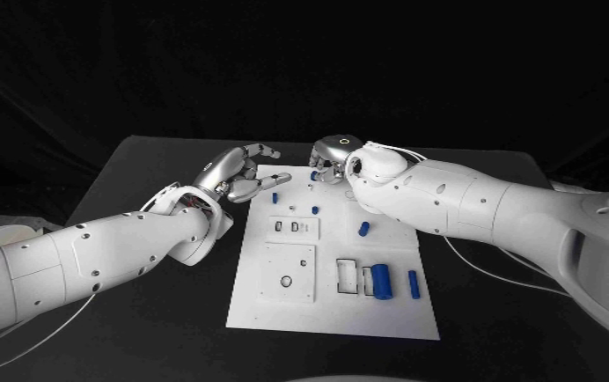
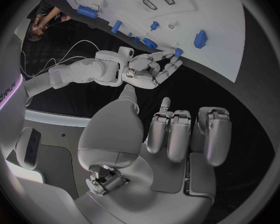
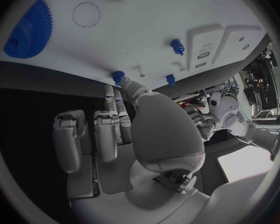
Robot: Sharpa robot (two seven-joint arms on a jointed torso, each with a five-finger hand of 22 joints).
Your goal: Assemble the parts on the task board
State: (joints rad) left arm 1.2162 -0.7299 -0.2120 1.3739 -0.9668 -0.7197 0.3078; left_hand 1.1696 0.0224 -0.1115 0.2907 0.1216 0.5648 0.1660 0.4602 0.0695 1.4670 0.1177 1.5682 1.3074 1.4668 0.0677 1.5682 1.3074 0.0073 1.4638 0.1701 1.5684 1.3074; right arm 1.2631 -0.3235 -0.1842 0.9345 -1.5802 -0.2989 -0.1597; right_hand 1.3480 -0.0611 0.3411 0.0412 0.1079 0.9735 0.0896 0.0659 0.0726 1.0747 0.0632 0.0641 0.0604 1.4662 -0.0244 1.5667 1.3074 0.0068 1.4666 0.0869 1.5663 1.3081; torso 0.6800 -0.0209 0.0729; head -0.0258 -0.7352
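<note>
The white task board [image 1: 333, 307] lies in the middle of the black table. My right hand [image 1: 333, 157] is at the board's far edge, and its thumb and a finger are letting go of a small blue part [image 3: 118, 76] right at that edge. My left hand [image 1: 241, 171] hovers by the board's far left corner with its fingers [image 2: 177, 134] apart and nothing in them. A blue peg [image 1: 275, 197] stands on the board near the left hand. A blue toothed wheel [image 3: 28, 30] lies further along the board. A thick blue cylinder [image 1: 381, 281] and a thin blue bar [image 1: 414, 283] lie near the front right.
A raised white block [image 1: 289, 273] with holes sits on the board's front left. An empty rectangular slot [image 1: 347, 276] is beside the cylinder. White cables [image 1: 476, 269] run along the table under my right arm. Black table surrounds the board on all sides.
</note>
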